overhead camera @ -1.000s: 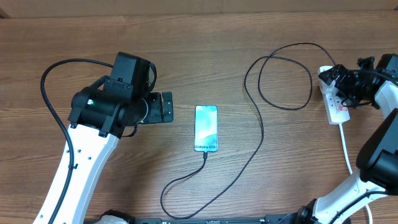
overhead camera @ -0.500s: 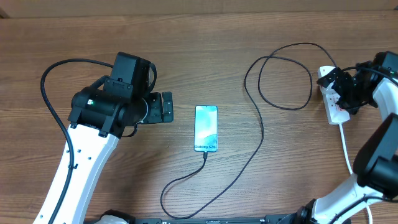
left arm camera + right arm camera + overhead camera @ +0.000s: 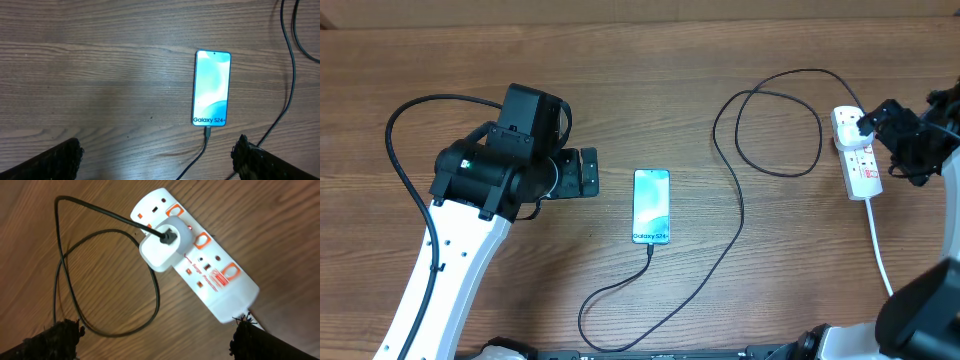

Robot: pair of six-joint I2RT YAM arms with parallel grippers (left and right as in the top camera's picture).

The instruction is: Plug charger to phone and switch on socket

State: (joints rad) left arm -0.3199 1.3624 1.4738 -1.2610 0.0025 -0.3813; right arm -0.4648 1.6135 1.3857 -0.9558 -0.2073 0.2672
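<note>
The phone (image 3: 651, 206) lies flat mid-table with its cyan screen up, also in the left wrist view as the phone (image 3: 212, 88). The charger cable (image 3: 740, 215) has its tip in the phone's near end (image 3: 206, 132). It loops across the wood to a white adapter (image 3: 162, 247) seated in the socket (image 3: 220, 280), a white power strip (image 3: 857, 152) with orange-red switches. My left gripper (image 3: 585, 172) hangs open to the left of the phone, holding nothing. My right gripper (image 3: 898, 145) is open just right of the strip, holding nothing.
The strip's thick white cord (image 3: 880, 250) runs toward the near right edge. A slack loop of charger cable (image 3: 775, 120) lies left of the strip. The left arm's own black cable (image 3: 405, 150) arcs over the far left of the table.
My right gripper has drawn back to the right, off the power strip, which now shows uncovered. The left arm, the phone and the cable have not moved.
</note>
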